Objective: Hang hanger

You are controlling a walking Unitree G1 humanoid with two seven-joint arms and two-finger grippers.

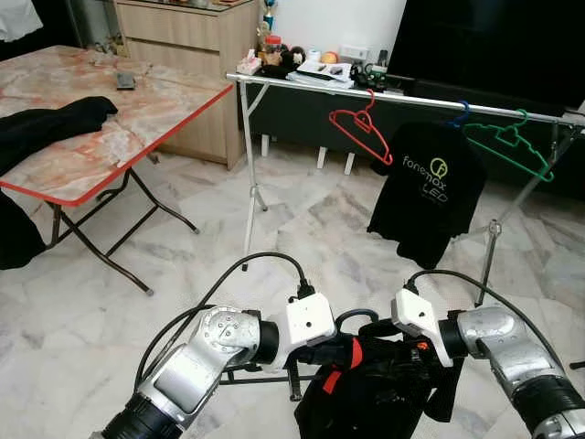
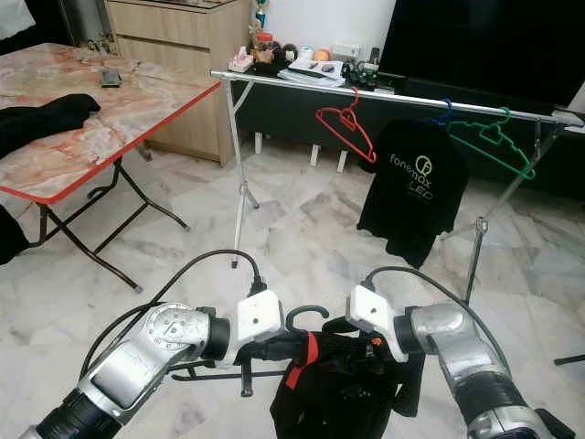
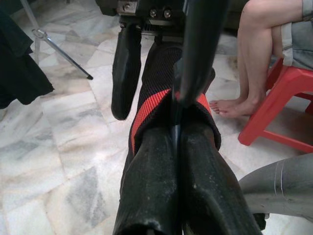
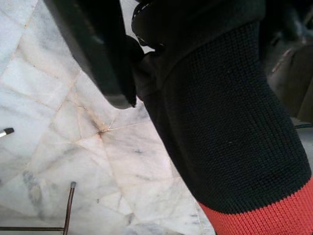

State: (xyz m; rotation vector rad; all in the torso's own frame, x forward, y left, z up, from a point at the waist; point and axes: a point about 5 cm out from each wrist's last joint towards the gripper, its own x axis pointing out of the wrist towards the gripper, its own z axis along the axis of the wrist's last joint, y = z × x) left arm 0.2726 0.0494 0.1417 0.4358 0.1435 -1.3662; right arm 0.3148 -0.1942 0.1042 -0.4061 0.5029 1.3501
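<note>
Two silver arms meet low in the head views over a marble floor (image 1: 302,247). Far left stands a folding table (image 1: 137,114) with a red rim, dark cloth (image 1: 50,128) lying on its near end. Next comes the left gripper (image 2: 291,346), its fingers clenched on the neck of a black hanger (image 2: 306,315), whose hook curls up just above them. A black garment (image 2: 343,393) with a red and black knit band hangs from that hanger, bunched between the two arms. In the left wrist view the two long fingers (image 3: 161,181) lie pressed together along the red-striped knit, and a person's bare legs (image 3: 252,58) and a red stool (image 3: 286,103) show beyond. The right gripper (image 2: 361,340) sits against the garment's other side; its wrist view is crowded by black knit, so whether it grips or merely touches is hard to tell. Behind, a metal clothes rail (image 1: 411,98) runs across the room, carrying a red hanger (image 1: 361,128), then a black printed T-shirt (image 1: 425,192), then a green hanger (image 1: 512,146) at the right.
</note>
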